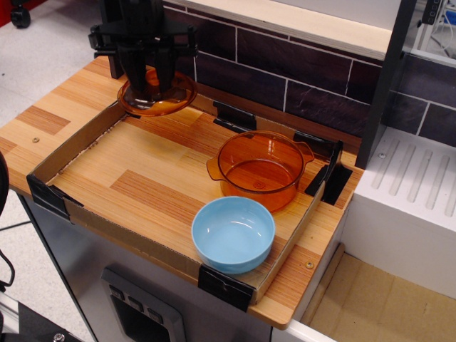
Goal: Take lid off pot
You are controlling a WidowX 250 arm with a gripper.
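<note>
We see one round amber glass pot (261, 169), open and empty, one empty light blue bowl (233, 234) on the wooden worktop (43, 117); the black pincer (148, 78) is clamped on the ribbed amber glass lid (157, 96) (far-left corner).

No text, labels or numbers can be read — none anywhere.

Matte black gripper (148, 80), crossbar bracket
</note>
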